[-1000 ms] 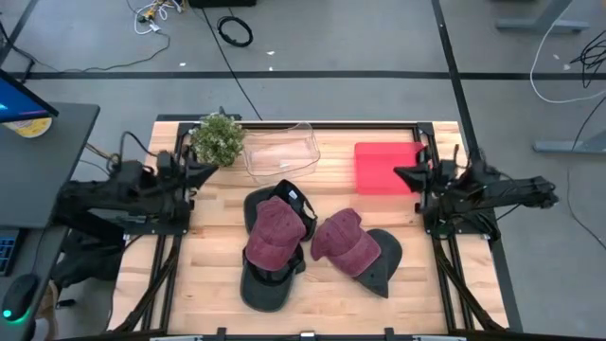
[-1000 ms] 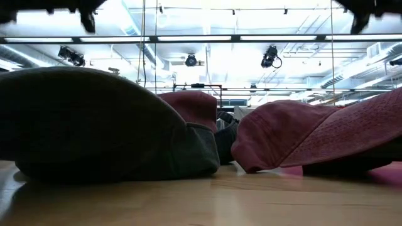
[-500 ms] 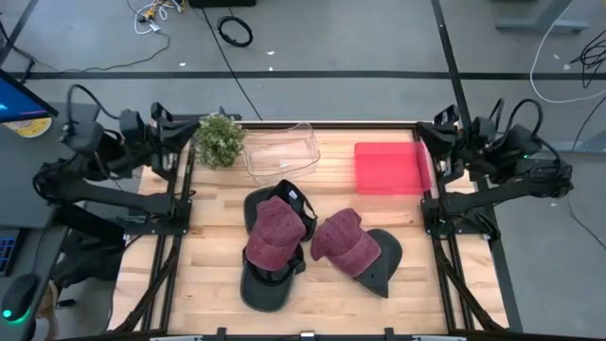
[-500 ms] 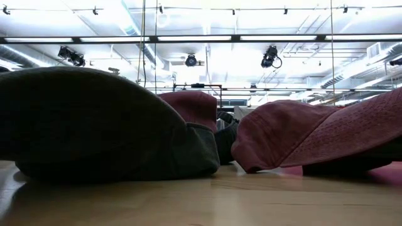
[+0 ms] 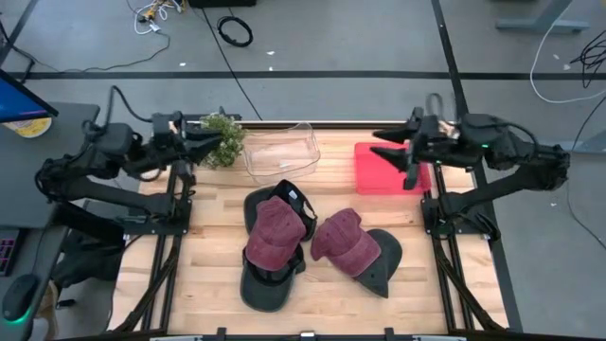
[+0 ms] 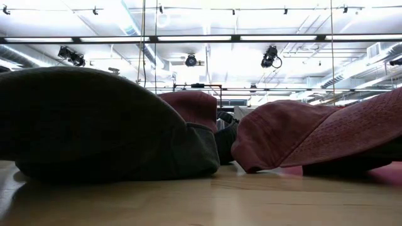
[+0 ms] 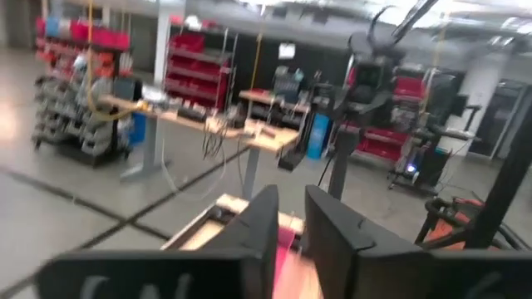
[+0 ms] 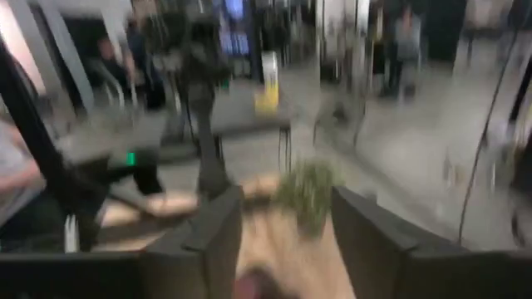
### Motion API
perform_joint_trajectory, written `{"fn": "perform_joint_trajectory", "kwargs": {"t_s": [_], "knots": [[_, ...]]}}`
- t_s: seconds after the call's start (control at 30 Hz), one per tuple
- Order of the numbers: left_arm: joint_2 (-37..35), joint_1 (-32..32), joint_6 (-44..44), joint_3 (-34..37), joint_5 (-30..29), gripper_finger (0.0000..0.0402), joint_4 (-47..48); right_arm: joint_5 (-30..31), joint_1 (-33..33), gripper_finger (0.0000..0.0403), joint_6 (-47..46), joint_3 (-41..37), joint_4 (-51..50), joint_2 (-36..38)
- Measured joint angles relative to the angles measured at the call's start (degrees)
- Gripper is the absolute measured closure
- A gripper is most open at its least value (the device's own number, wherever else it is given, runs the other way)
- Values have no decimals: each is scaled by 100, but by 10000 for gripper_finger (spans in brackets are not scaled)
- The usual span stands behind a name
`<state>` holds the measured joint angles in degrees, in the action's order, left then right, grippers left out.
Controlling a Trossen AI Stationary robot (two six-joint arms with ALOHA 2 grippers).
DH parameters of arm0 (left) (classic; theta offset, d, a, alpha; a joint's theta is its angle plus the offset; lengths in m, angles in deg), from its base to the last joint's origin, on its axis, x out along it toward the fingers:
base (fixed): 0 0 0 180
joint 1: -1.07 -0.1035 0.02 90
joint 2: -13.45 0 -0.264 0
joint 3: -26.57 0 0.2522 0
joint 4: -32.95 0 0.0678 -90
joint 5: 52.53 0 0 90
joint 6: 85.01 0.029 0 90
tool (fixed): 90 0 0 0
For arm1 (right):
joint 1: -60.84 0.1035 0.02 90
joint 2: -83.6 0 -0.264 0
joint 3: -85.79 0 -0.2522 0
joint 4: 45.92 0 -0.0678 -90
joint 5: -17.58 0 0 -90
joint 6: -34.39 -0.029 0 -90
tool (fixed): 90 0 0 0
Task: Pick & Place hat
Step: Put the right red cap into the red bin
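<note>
Two maroon hats lie mid-table, the left hat (image 5: 276, 230) and the right hat (image 5: 346, 242). Each rests partly on a dark hat: one (image 5: 263, 284) under the left, one (image 5: 384, 260) under the right. In the low view a dark hat (image 6: 94, 125) fills the left and a maroon hat (image 6: 314, 133) the right. My left gripper (image 5: 210, 142) (image 7: 291, 224) hangs in the air by the potted plant, its fingers slightly apart. My right gripper (image 5: 381, 150) (image 8: 287, 224) stands open above the red block's left edge. Neither touches a hat.
A small potted plant (image 5: 221, 138) stands at the far left. A clear plastic tub (image 5: 282, 152) sits beside it and a red block (image 5: 386, 169) at the far right. Another black hat (image 5: 291, 197) lies behind the left maroon one. Bare wood (image 5: 312, 303) runs along the near edge.
Both arms have risen from their folded rest at the table's side edges. They now reach inward over the far part of the table, the left toward the plant and the right over the red block. The right gripper's fingers have spread apart. The hats have not moved.
</note>
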<state>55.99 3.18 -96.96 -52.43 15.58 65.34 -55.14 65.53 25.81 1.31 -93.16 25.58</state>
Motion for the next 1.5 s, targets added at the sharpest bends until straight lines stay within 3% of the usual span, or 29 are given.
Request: {"fn": "perform_joint_trajectory", "kwargs": {"t_s": [0.23, 0.53, 0.87, 1.0, 1.3, 1.5], "knots": [[268, 0, -350, 2, 7, 238, 281, -1041, -140, 196, 484, 1117, -1984, -1206], [446, 0, -519, 2, 151, 174, 271, -2032, -362, 199, 955, 1193, -3431, -2622], [451, 2, -544, 2, 227, 161, 562, -2725, -311, 199, 1807, 1193, -3568, -4010], [450, 2, -546, 2, 372, 161, 720, -2741, -311, 199, 2140, 1193, -3589, -4449], [428, 2, -549, 3, 416, 161, 987, -2739, -311, 199, 2781, 1137, -3458, -4992], [432, 2, -549, 4, 417, 161, 1063, -2739, -311, 199, 2881, 472, -3260, -5008]]}}
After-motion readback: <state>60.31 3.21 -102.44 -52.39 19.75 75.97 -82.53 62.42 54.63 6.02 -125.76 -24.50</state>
